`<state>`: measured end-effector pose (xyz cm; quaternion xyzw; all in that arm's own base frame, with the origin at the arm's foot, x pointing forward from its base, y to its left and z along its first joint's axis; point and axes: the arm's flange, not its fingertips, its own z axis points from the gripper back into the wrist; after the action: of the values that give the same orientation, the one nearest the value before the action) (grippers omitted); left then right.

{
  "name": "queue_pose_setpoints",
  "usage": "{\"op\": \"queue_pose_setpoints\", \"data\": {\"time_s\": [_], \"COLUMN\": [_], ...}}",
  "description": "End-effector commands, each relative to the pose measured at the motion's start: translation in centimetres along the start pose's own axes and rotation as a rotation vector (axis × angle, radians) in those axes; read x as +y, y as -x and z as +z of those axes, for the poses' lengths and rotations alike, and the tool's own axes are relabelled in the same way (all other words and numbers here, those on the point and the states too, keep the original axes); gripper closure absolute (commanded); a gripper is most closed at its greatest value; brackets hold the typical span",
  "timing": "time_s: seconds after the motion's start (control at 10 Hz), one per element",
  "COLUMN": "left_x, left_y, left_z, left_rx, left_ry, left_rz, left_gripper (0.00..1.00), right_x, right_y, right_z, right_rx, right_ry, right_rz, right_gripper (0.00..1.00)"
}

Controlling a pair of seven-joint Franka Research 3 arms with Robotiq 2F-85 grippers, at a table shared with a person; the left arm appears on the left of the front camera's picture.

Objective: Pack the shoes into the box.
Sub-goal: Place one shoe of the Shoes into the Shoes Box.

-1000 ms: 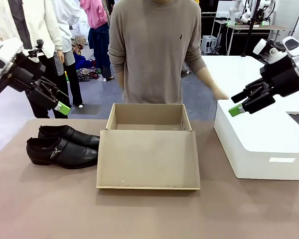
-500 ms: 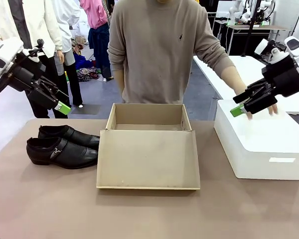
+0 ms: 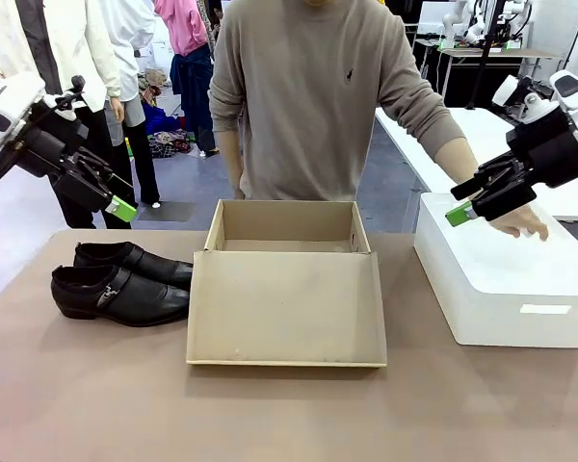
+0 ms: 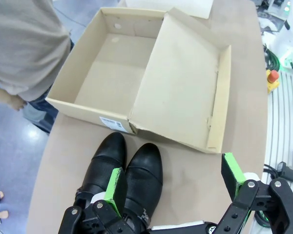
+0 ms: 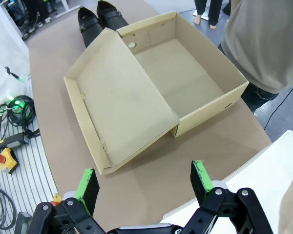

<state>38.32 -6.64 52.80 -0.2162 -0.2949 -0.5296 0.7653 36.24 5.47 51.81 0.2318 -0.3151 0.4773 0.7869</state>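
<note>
I see my left pincer (image 4: 174, 179) and right pincer (image 5: 144, 183) both released, hanging above the brown table (image 3: 77, 385). The pair of glossy black leather dress shoes (image 3: 120, 282) sits at nine o'clock of the open tan cardboard shoebox (image 3: 287, 223), just beside it.

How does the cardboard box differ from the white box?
The cardboard box is tan, open and empty, lid sloping down to the table; the white box is closed on top, with a person's hand on it. The white box stands taller than the cardboard box. Both sit on the table.
</note>
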Motion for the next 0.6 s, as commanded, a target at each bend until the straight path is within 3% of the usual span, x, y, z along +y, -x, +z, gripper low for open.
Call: {"op": "queue_pose_setpoints", "data": {"time_s": [0.0,0.5], "left_x": [0.35,0.35], "left_y": [0.02,0.02], "left_z": [0.06,0.06], "left_rx": [-0.022,-0.022], "left_ry": [0.013,0.013], "left_rz": [-0.017,-0.017], "left_gripper": [0.0,0.0], "right_x": [-0.46,-0.46], "right_y": [-0.08,-0.08], "right_z": [-0.22,-0.22], "right_rx": [-0.031,-0.031], "right_ry": [-0.012,-0.012], "right_rz": [0.026,0.026], "right_gripper": [0.0,0.0]}}
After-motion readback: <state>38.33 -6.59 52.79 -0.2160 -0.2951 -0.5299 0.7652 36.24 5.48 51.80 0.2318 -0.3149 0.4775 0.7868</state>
